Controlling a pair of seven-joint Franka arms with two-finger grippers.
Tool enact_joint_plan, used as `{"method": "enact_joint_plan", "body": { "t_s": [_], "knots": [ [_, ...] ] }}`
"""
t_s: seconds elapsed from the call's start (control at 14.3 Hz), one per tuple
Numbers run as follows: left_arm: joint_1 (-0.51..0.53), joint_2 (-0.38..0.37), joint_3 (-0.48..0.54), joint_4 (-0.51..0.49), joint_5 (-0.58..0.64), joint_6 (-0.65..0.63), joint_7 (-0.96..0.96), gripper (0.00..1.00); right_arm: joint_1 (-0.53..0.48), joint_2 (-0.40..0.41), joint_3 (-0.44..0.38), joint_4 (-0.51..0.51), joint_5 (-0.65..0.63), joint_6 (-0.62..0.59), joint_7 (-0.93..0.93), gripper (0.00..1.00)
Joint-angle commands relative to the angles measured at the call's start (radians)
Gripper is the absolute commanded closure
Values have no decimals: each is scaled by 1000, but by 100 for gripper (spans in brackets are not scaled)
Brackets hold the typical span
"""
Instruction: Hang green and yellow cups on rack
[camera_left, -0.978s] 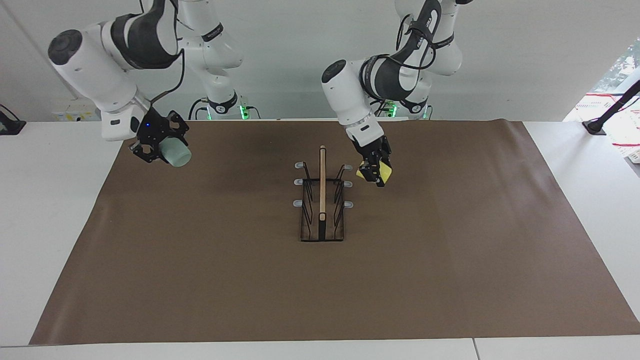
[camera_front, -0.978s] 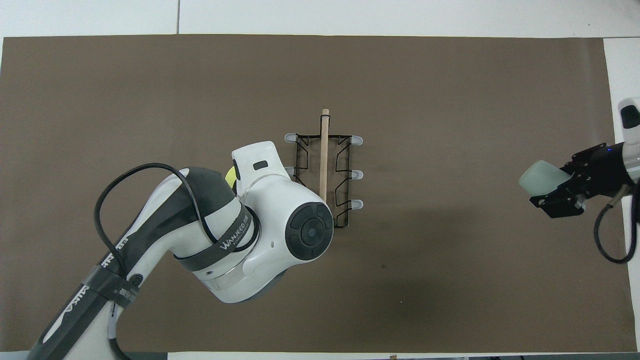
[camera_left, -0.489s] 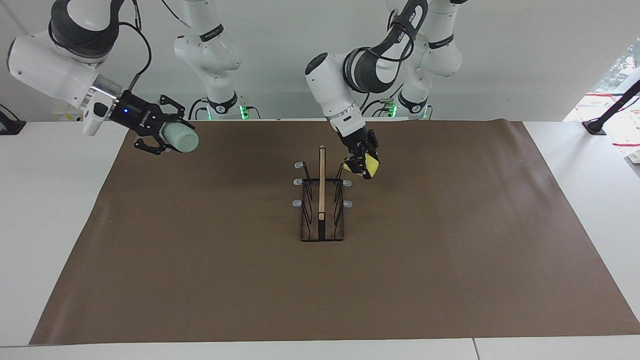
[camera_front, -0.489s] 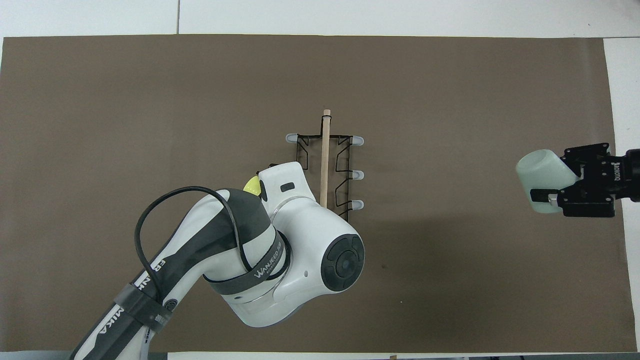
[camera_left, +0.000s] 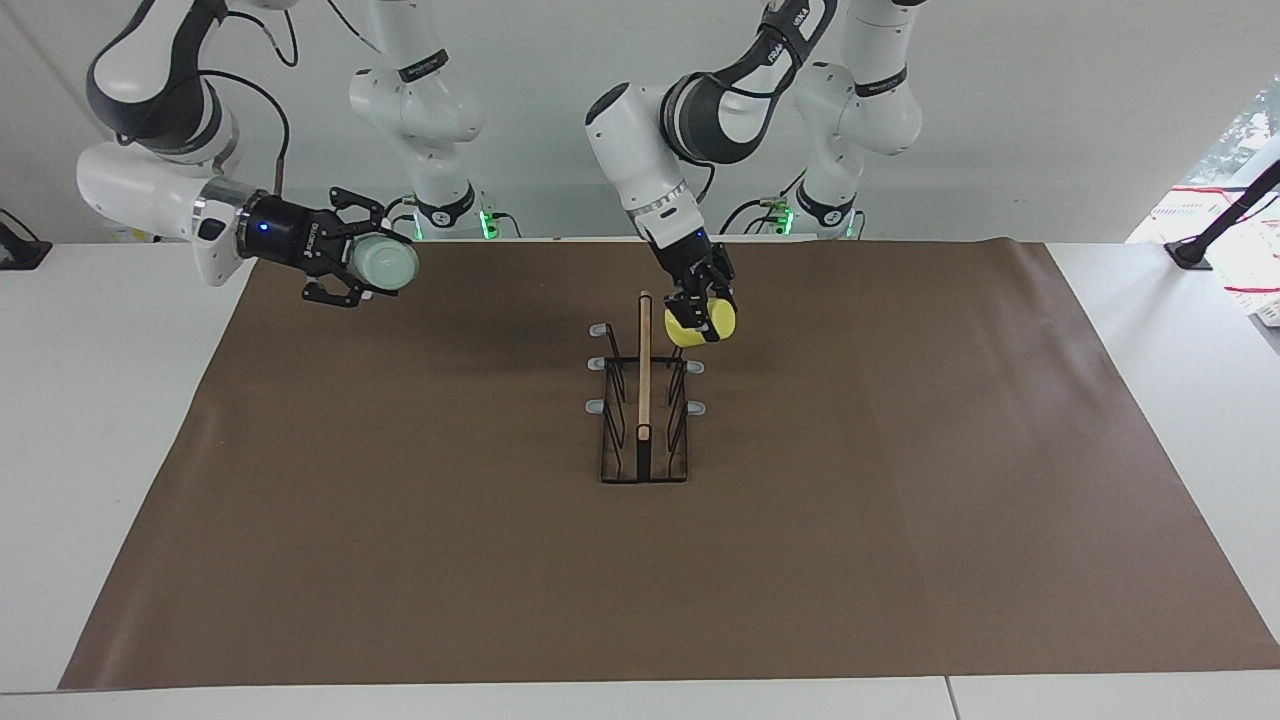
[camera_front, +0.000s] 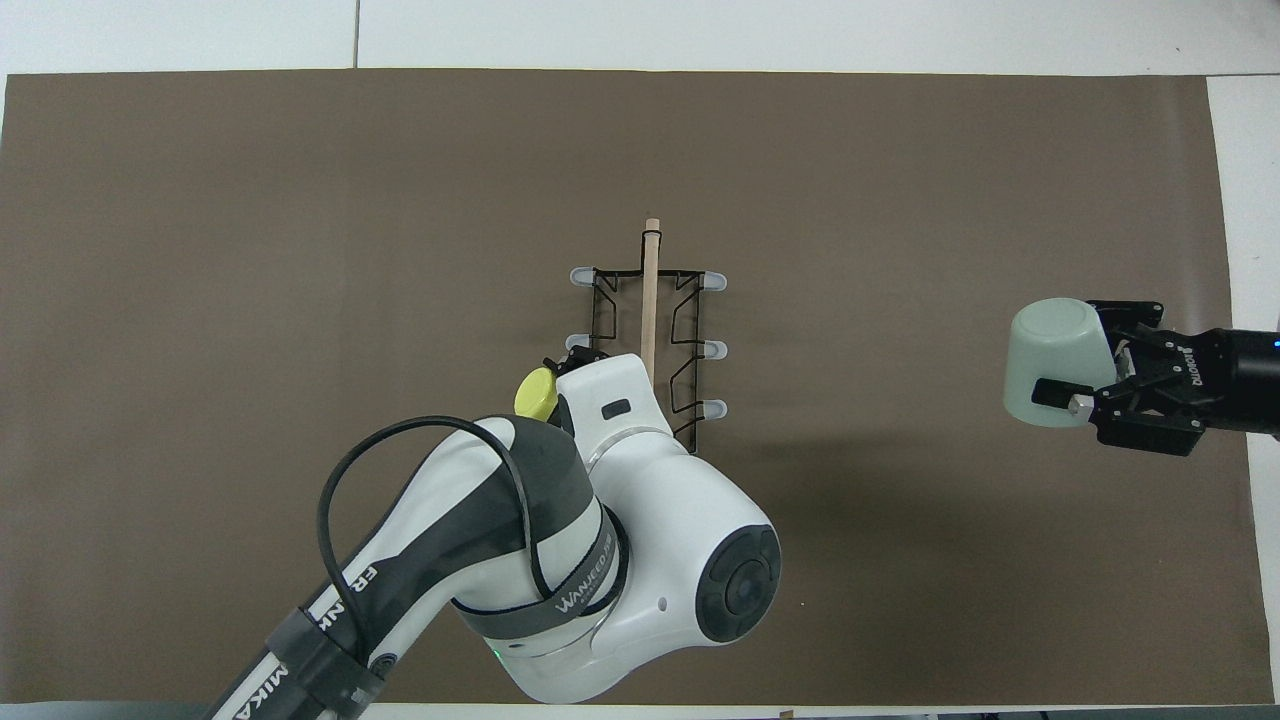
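Gripping the yellow cup (camera_left: 702, 322), left end effector (camera_left: 697, 305) hovers over the rack (camera_left: 644, 400).

The left arm (camera_front: 560, 560) bears "FRANKA" on its dark sleeve and "WANJEED" on a black band; other lettering is too small to read.

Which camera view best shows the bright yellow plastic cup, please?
The facing view: the bright yellow plastic cup shows whole in the left gripper, at the black wire rack's prongs nearest the robots. In the overhead view the left arm hides all but the cup's round end.
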Motion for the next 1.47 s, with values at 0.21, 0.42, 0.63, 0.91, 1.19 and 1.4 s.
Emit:
{"method": "enact_joint_plan", "body": {
  "t_s": [0.21,0.42,0.63,0.91,1.19,1.4],
  "knots": [
    [-20,-18,-1,14,-41,9,4,51,96,-50,8,-230,284,40,-250,100],
    [-16,-27,-1,23,-67,25,59,11,295,-67,8,-271,506,213,-313,100],
    [-6,-27,2,43,-87,23,204,0,475,-69,8,-282,737,364,-366,100],
    [90,-72,5,34,-174,23,517,0,623,-12,12,-282,967,450,-536,100],
    [297,-128,8,29,-353,31,1022,0,643,192,11,-278,1052,262,-782,100],
    [472,-155,8,32,-476,34,1403,0,655,195,12,-281,1045,275,-787,100]
  ]
}}
